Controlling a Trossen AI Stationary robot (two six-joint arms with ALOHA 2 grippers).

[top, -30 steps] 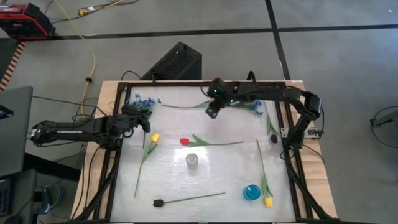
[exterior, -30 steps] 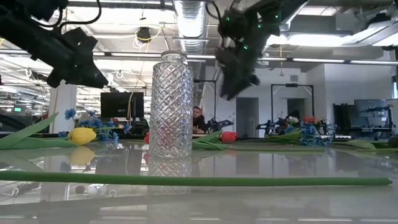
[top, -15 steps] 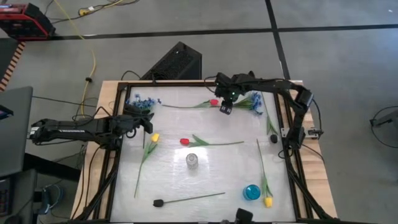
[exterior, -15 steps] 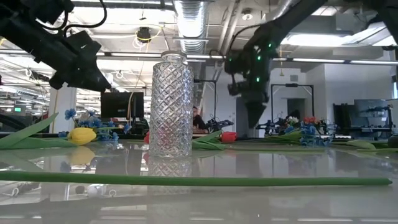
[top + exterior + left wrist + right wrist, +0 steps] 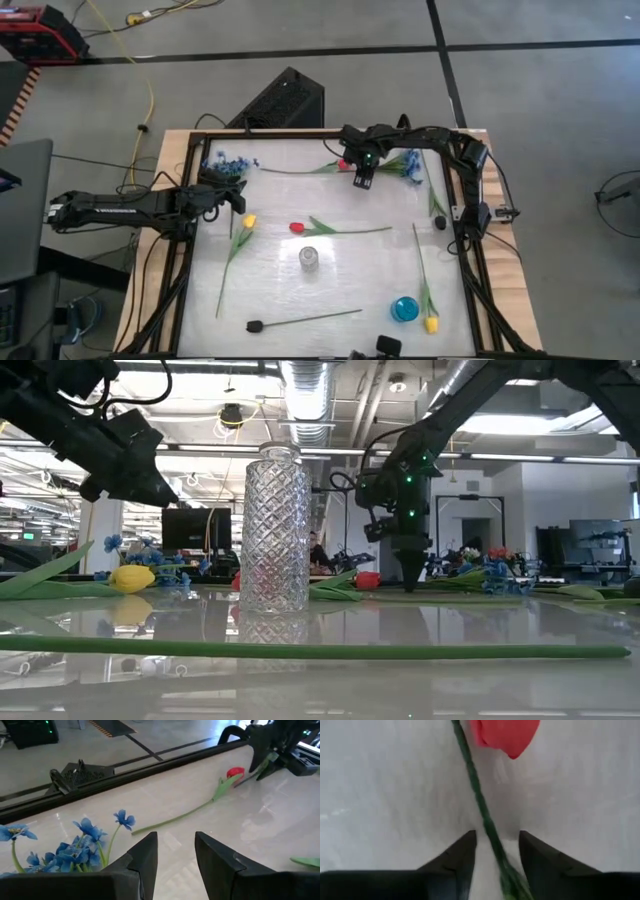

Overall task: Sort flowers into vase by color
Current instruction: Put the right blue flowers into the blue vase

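Nothing is sorted yet, as I read it: every flower lies flat on my worktop (image 5: pixel 340 300). The clear vase (image 5: pixel 309 258) at the middle and the small blue vase (image 5: pixel 403 309) stand without stems. Down at the far edge, my right end effector (image 5: pixel 363 181) straddles the stem of some blue flowers (image 5: pixel 506 735), fingers apart, not gripping. My left end effector (image 5: pixel 175 852) hangs part-open by the other blue flowers (image 5: pixel 75 845), holding nothing.
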